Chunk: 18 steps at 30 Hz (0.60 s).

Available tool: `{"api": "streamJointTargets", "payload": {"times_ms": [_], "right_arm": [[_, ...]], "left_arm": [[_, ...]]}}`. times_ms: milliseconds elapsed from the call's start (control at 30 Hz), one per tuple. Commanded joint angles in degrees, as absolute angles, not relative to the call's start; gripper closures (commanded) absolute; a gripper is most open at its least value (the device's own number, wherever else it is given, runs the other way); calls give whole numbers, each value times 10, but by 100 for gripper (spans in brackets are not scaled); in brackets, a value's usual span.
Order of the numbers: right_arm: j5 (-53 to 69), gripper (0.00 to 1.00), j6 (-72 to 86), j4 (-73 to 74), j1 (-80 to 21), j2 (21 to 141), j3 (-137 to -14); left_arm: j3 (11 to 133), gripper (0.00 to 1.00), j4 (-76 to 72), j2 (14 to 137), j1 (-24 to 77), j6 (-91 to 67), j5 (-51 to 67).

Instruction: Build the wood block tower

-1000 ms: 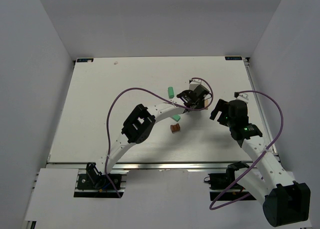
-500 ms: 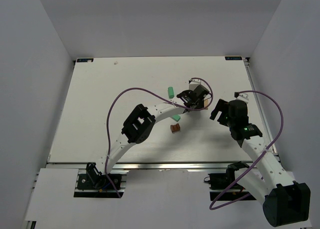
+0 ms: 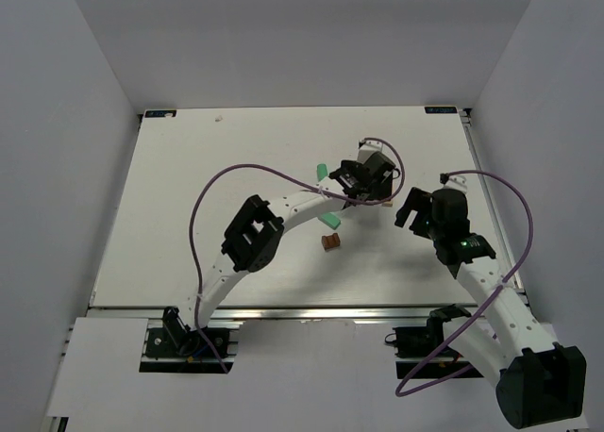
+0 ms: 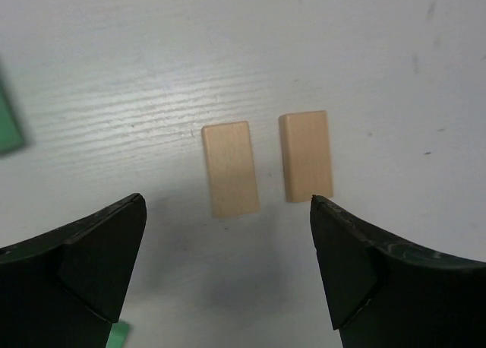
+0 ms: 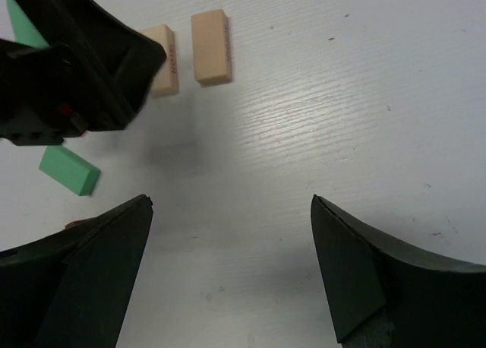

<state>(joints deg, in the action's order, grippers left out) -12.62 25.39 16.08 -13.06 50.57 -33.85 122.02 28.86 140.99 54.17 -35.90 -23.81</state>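
Left jaws: spread wide with nothing between them, hovering over the tabletop [image 4: 395, 52] (bare white surface shows between the tips).
Right jaws: likewise parted and empty, low over the tabletop at centre right of the top view.
Pale tan blocks: two in view, the left tan block [image 4: 230, 168] and the right tan block [image 4: 305, 166]. They lie flat mid-frame in the left wrist view, long sides parallel, a narrow gap between them, not touching.
Mint green blocks: two. The nearer green block [image 5: 68, 170] lies flat at the left of the right wrist view. The farther green block [image 5: 21, 27] is in that view's upper left corner, partly hidden by the left jaws.
Dark brown block: one [image 3: 330, 242], at the centre of the top view, apart from the others.
Left arm [image 3: 250, 243]: arcs from the bottom left up and rightward, wrist tipped down over the tan pair.
Right arm [image 3: 486, 286]: rises from the bottom right, wrist aimed toward the upper left, near the left wrist but clear of it.
Tower: every block seen lies singly on the tabletop.
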Motion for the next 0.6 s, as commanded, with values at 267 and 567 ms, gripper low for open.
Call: {"api": "streamJointTargets", "payload": {"times_ms": [267,567], "right_arm": [[105,11,129,55,-134,488,-345],[42,11,-21,93,-317,727,-510]], "left_arm": [[1026,2,260,1089,489,-298,-294],[593,2,179,781,361,-347,-287]]}}
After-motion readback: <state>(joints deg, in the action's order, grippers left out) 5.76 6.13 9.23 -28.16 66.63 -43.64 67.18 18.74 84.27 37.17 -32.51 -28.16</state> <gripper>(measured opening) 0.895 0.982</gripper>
